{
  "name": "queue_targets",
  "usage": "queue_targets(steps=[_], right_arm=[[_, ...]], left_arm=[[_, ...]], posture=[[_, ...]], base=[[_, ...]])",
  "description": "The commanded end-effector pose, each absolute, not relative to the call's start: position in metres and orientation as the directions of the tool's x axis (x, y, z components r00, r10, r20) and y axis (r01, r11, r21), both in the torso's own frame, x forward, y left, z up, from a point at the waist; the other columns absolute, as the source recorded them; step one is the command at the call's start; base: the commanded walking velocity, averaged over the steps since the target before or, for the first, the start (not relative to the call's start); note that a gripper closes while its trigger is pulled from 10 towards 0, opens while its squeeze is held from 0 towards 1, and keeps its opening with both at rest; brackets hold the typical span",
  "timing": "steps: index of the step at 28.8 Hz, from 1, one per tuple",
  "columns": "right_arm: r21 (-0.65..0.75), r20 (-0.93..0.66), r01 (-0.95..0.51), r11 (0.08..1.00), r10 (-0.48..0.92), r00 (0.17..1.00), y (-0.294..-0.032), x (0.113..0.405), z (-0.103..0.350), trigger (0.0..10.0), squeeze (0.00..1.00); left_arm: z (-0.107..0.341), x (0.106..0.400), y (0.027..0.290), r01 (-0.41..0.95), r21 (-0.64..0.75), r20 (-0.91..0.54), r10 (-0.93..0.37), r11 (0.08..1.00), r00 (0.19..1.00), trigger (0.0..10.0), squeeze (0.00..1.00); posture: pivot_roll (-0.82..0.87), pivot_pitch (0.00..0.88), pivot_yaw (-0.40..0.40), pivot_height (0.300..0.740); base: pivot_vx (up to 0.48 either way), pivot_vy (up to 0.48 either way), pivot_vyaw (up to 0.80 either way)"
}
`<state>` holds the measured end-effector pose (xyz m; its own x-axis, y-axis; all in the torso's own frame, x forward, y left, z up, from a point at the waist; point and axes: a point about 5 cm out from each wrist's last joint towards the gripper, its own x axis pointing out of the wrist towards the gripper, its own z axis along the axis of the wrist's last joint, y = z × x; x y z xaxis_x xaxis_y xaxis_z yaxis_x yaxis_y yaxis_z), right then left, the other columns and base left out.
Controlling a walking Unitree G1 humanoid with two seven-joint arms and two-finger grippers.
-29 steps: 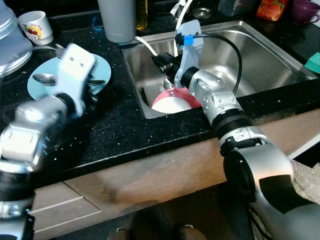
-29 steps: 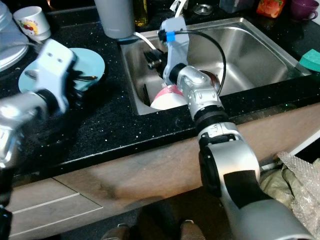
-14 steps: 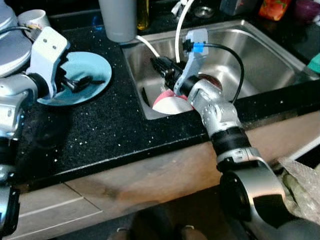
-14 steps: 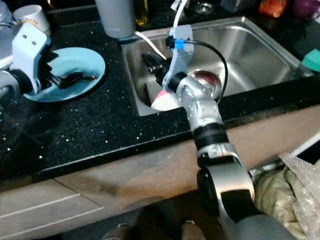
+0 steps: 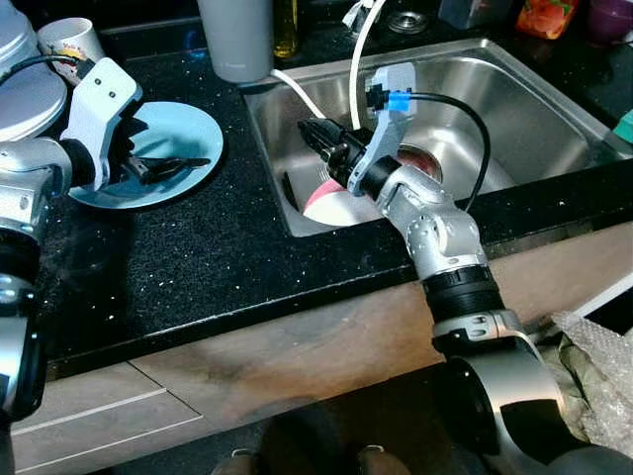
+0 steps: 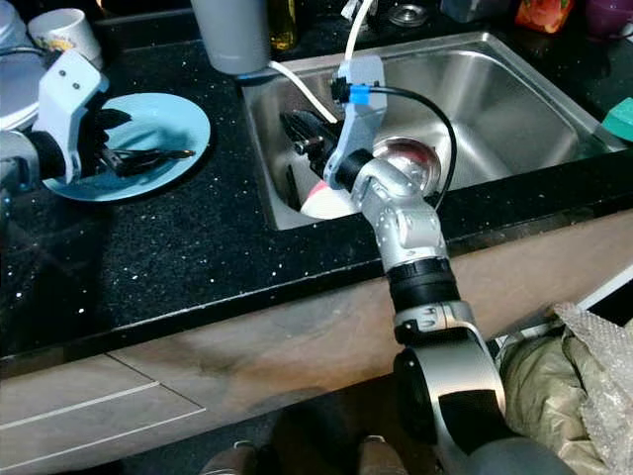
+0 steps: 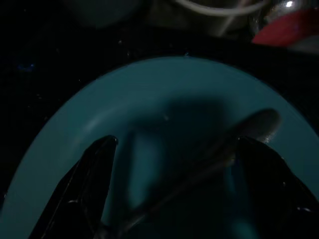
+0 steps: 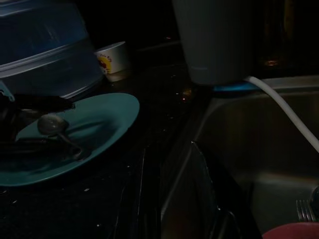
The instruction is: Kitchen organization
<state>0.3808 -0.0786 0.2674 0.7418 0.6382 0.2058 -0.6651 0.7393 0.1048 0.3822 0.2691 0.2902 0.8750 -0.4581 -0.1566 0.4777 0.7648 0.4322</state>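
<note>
since the spoon [image 5: 183, 162] lies flat on the blue plate [image 5: 203, 139] at the counter's far left, my left gripper [image 5: 148, 168] hangs low over the plate with its fingers [image 7: 94, 169] spread wide to either side of the handle, placed, i judge, for closing on it. my right gripper [image 5: 321, 139] reaches over the sink [image 5: 534, 119] near its left wall, above the red and white bowl [image 5: 331, 203]; fingers [image 8: 199, 184] slightly apart, holding nothing.

Mostly hard, shiny surfaces in front of me.
I see a glossy black speckled stone-like counter [image 5: 227, 247], a brushed stainless steel sink [image 5: 524, 109], a smooth glazed teal plate [image 5: 188, 134] with a polished metal spoon [image 8: 50, 124], a matt grey tumbler [image 5: 235, 40] and matt wood-look cabinet fronts [image 5: 297, 346].
</note>
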Motion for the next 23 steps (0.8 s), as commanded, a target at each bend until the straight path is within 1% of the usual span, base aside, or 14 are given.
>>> queue_targets(steps=[1, 6, 7, 9, 13, 14, 15, 16, 17, 18, 19, 23], right_arm=[[0.114, 0.202, -0.673, 0.730, 0.647, 0.736, -0.077, 0.378, 0.266, 10.0, 0.00], [0.114, 0.194, -0.675, 0.729, 0.650, 0.735, -0.078, 0.375, 0.266, 10.0, 0.00], [0.113, 0.191, -0.675, 0.729, 0.651, 0.735, -0.078, 0.375, 0.267, 10.0, 0.00], [0.114, 0.190, -0.675, 0.729, 0.651, 0.735, -0.078, 0.374, 0.267, 10.0, 0.00], [0.114, 0.185, -0.673, 0.730, 0.650, 0.737, -0.079, 0.373, 0.266, 10.0, 0.00], [0.116, 0.184, -0.674, 0.730, 0.651, 0.737, -0.079, 0.373, 0.266, 10.0, 0.00], [0.116, 0.183, -0.673, 0.730, 0.650, 0.737, -0.080, 0.373, 0.266, 10.0, 0.00], [0.117, 0.182, -0.673, 0.730, 0.650, 0.738, -0.080, 0.373, 0.266, 10.0, 0.00], [0.118, 0.181, -0.673, 0.730, 0.651, 0.737, -0.080, 0.373, 0.266, 10.0, 0.00], [0.119, 0.180, -0.673, 0.730, 0.651, 0.737, -0.080, 0.373, 0.266, 10.0, 0.00], [0.120, 0.179, -0.673, 0.730, 0.651, 0.738, -0.080, 0.373, 0.266, 10.0, 0.00], [0.122, 0.176, -0.673, 0.729, 0.652, 0.738, -0.080, 0.373, 0.266, 10.0, 0.00]], left_arm=[[0.286, 0.383, 0.269, 0.493, 0.421, -0.174, -0.466, 0.761, 0.867, 10.0, 0.00], [0.280, 0.386, 0.270, 0.516, 0.399, -0.208, -0.473, 0.758, 0.856, 10.0, 0.00], [0.277, 0.386, 0.270, 0.527, 0.403, -0.241, -0.469, 0.748, 0.850, 10.0, 0.00], [0.275, 0.386, 0.270, 0.530, 0.405, -0.252, -0.466, 0.745, 0.848, 10.0, 0.00], [0.267, 0.386, 0.270, 0.562, 0.414, -0.324, -0.462, 0.716, 0.826, 10.0, 0.00], [0.266, 0.385, 0.270, 0.567, 0.413, -0.332, -0.461, 0.713, 0.823, 9.6, 0.00], [0.266, 0.385, 0.271, 0.569, 0.412, -0.336, -0.462, 0.711, 0.821, 6.4, 0.00], [0.265, 0.385, 0.271, 0.573, 0.407, -0.341, -0.464, 0.711, 0.817, 4.4, 0.00], [0.265, 0.385, 0.271, 0.580, 0.403, -0.345, -0.469, 0.708, 0.813, 3.5, 0.00], [0.264, 0.384, 0.271, 0.584, 0.399, -0.348, -0.472, 0.708, 0.810, 1.1, 0.00], [0.264, 0.384, 0.272, 0.587, 0.391, -0.351, -0.475, 0.709, 0.807, 0.0, 0.00], [0.263, 0.383, 0.273, 0.591, 0.385, -0.358, -0.476, 0.709, 0.803, 0.0, 0.00]], posture=[[0.03, 0.182, 0.029, 0.740], [0.02, 0.183, 0.030, 0.740], [0.02, 0.183, 0.031, 0.740], [0.02, 0.183, 0.031, 0.740], [0.02, 0.183, 0.034, 0.740], [0.02, 0.183, 0.034, 0.740], [0.02, 0.183, 0.034, 0.740], [0.02, 0.183, 0.033, 0.740], [0.02, 0.183, 0.033, 0.740], [0.02, 0.183, 0.033, 0.740], [0.02, 0.185, 0.032, 0.740], [0.03, 0.187, 0.033, 0.740]], base=[[0.000, 0.000, 0.00], [0.000, 0.000, 0.00], [0.000, 0.000, 0.00], [0.000, 0.000, 0.00], [0.000, 0.000, 0.00], [0.000, 0.000, 0.00], [0.000, 0.000, 0.00], [0.000, 0.000, 0.00], [0.000, 0.000, 0.00], [0.000, 0.000, 0.00], [0.000, 0.000, 0.00], [0.000, 0.000, 0.00]])
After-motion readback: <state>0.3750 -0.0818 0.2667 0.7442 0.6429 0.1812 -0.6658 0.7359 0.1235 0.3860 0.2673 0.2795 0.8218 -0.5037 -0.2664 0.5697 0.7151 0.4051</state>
